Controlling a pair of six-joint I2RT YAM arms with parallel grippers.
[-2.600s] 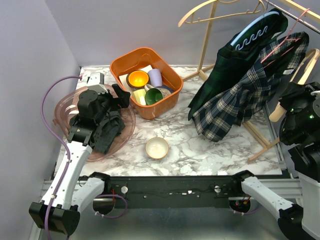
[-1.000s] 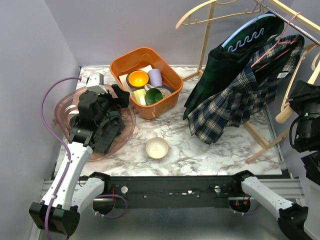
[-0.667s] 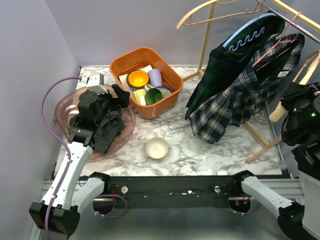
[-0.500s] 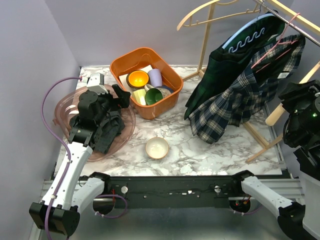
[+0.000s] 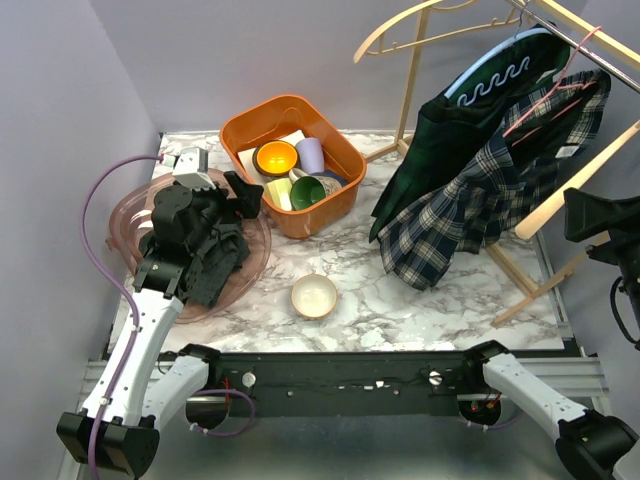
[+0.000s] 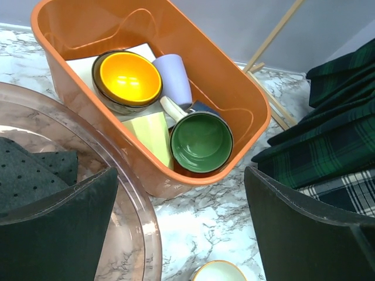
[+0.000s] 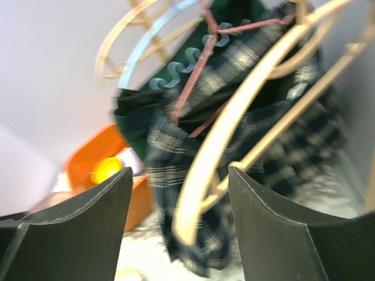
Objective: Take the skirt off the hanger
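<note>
The plaid skirt (image 5: 470,205) hangs on a pink hanger (image 5: 558,88) from the wooden rack at the right, next to a dark green garment on a pale blue hanger (image 5: 497,68). In the right wrist view the skirt (image 7: 167,146) and pink hanger (image 7: 190,82) are blurred. My right gripper (image 5: 592,217) is open at the right edge, apart from the skirt. A bare wooden hanger (image 7: 234,117) hangs in front of its open jaws (image 7: 181,234). My left gripper (image 5: 238,192) is open and empty (image 6: 181,234) over the left of the table. The skirt's edge (image 6: 345,190) shows there too.
An orange bin (image 5: 335,140) holds several cups and bowls. A small cream bowl (image 5: 314,296) sits on the marble table. A pink see-through plate (image 5: 125,215) with dark cloth lies under my left arm. The wooden rack post (image 5: 412,75) and its foot bars (image 5: 525,285) stand at the right.
My right arm has pulled back to the right edge of the top view. The bare wooden hanger has swung and now slants in front of it. The skirt has swayed slightly. My left arm is still.
</note>
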